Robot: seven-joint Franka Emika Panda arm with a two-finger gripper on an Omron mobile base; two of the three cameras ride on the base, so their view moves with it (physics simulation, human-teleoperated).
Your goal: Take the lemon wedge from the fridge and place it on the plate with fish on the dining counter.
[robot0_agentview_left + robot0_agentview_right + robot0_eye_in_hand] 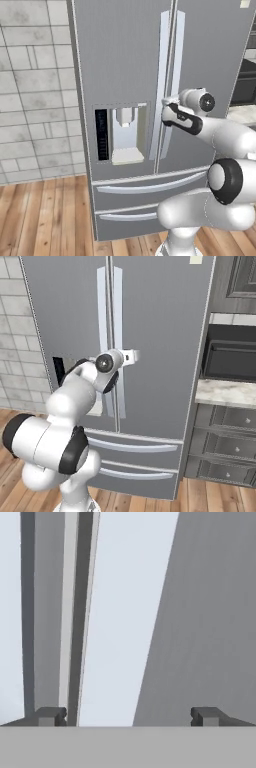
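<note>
The tall grey fridge [125, 60] stands with both French doors shut. My gripper [168, 103] is up against the doors at mid height, where the two vertical handles [117, 311] meet. In the hand view the gripper [128, 716] is open, its fingertips [50, 716] far apart. The pale bar of the right door's handle [125, 612] runs between them, and I cannot tell whether they touch it. The door seam lies just inside the left fingertip. The lemon wedge is hidden behind the shut doors. The plate and the dining counter are out of view.
A water dispenser [123, 132] sits in the left door, and two grey drawers [150, 187] lie below the doors. A pale stone wall [35, 100] flanks the fridge on the left. Dark cabinets with a marble top [225, 392] stand to its right. The floor is wood.
</note>
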